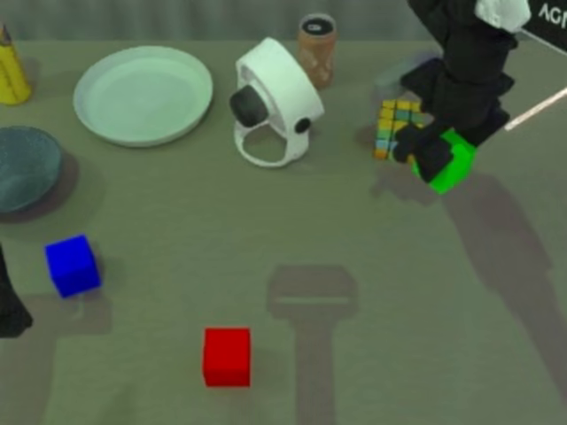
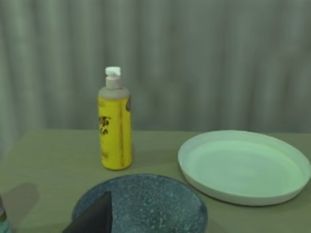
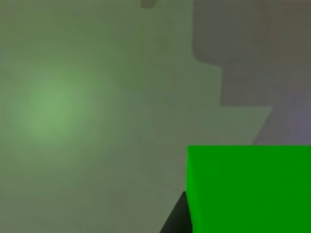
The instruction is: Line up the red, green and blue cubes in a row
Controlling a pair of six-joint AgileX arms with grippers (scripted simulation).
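The green cube (image 1: 455,165) is at the back right, hanging off the table with my right gripper (image 1: 430,150) shut on it. In the right wrist view the green cube (image 3: 252,189) fills the corner, a dark fingertip (image 3: 177,218) against its side and the table far below. The blue cube (image 1: 73,265) rests at the left. Near the front edge, left of centre, lies the red cube (image 1: 227,357). My left gripper (image 1: 9,314) is parked at the table's left edge, just below the blue cube.
A multicoloured puzzle cube (image 1: 395,127) sits right beside the held green cube. At the back stand a white fan-like device (image 1: 270,102), a brown can (image 1: 316,44), a white plate (image 1: 142,93) and a yellow bottle (image 1: 11,66). A speckled bowl (image 1: 27,166) is at left.
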